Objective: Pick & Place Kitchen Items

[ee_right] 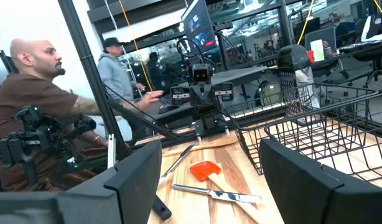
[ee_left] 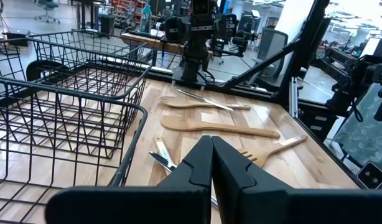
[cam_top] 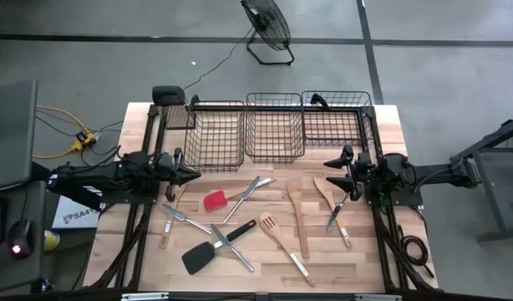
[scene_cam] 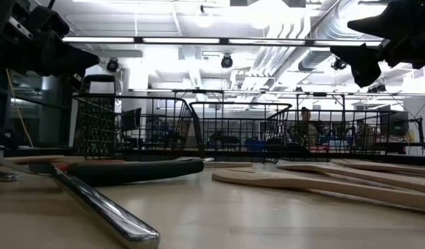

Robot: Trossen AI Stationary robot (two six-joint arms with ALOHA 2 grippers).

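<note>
Several utensils lie flat on the wooden table [cam_top: 123, 251] between the arms. They include a red-headed spatula [cam_top: 215, 201], a black turner [cam_top: 202, 255], pale wooden spoons [cam_top: 297, 209] and a slotted wooden turner [cam_top: 269, 224], and silver cutlery [cam_top: 248, 191]. My left gripper [cam_top: 190, 176] is shut and empty. It hangs above the table's left part, near the left basket's near corner, and also shows in its wrist view [ee_left: 211, 138]. My right gripper [cam_top: 332, 171] is open and empty above the wooden spoons at the right, its fingers wide apart in its wrist view [ee_right: 211, 149]. Both grippers hang clear of the table in the low view.
Three black wire baskets [cam_top: 215, 138] [cam_top: 275, 127] [cam_top: 332, 117] stand in a row along the table's far edge. A black frame borders the table's sides [cam_top: 375, 142]. People [ee_right: 35, 93] sit beyond the table's left side. A fan [cam_top: 266, 25] stands on the floor behind.
</note>
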